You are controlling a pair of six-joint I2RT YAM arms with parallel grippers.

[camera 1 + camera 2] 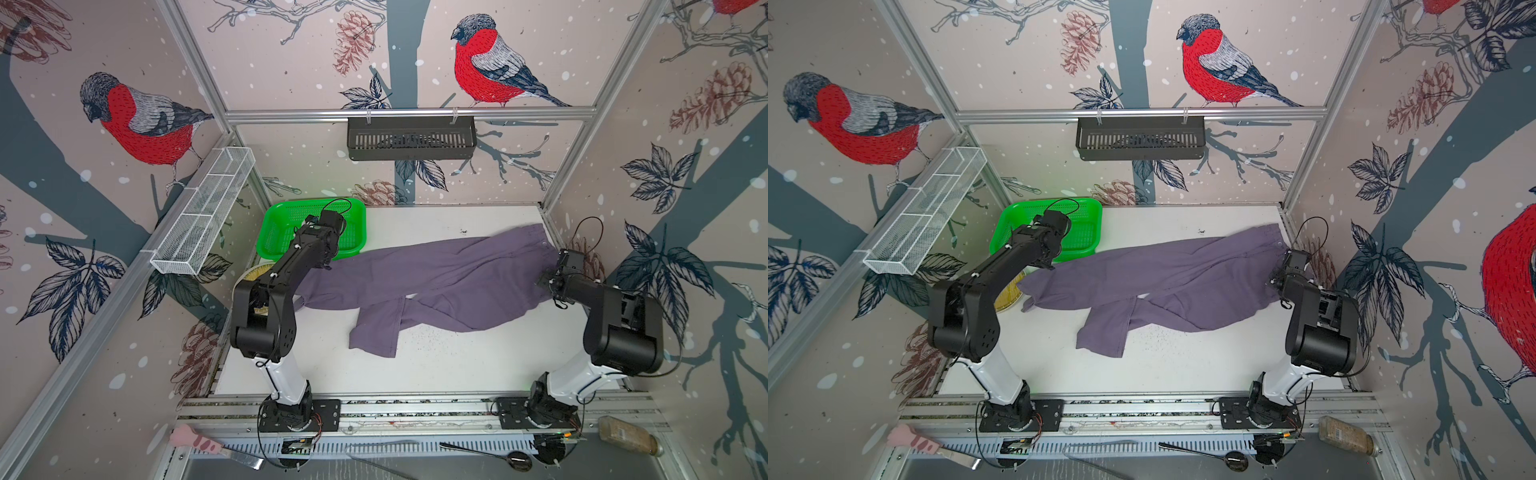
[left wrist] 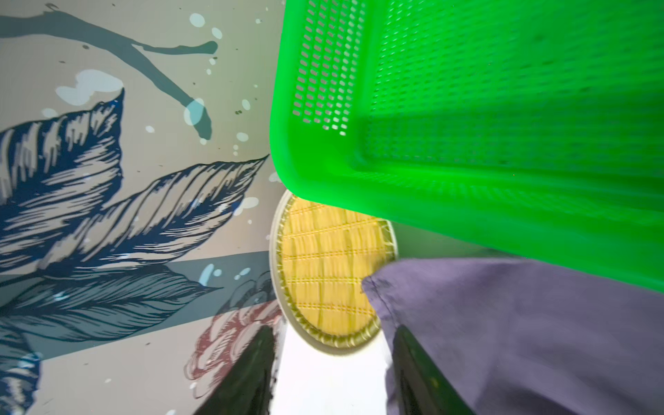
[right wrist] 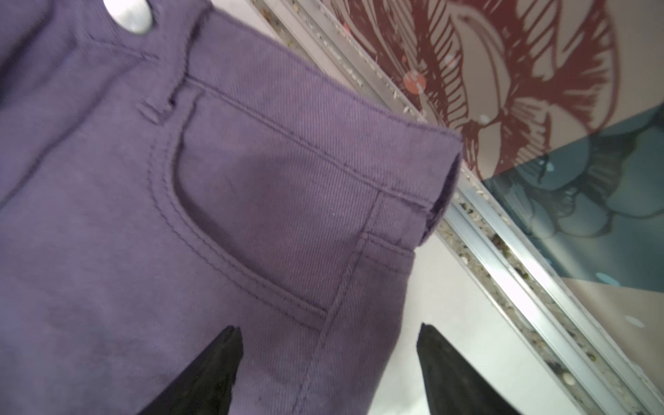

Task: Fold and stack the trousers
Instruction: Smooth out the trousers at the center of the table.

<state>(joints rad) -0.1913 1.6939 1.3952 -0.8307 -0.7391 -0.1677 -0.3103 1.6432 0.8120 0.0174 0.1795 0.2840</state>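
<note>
1. Left arm point(image 1: 282, 270) stretches forward with its elbow raised and its wrist over the near rim of the basket point(image 1: 272, 232). Left fingers point(image 2: 248, 370) stand parted and hold nothing (a trouser hem lies just beside one)
2. Right arm point(image 1: 590, 291) is folded tight, its wrist low at the waistband. Right fingers point(image 3: 208, 370) gape wide above the pocket, gripping nothing
3. Trousers point(image 1: 436, 278) lie unfolded across the table point(image 1: 457, 370), waist by the right wall, one leg reaching the basket, the other bent frontward
4. Purple twill, curved stitched pocket, pale round button point(image 3: 129, 16). The basket is perforated green plastic, with a round woven yellow mat point(image 2: 323, 258) beside it
</note>
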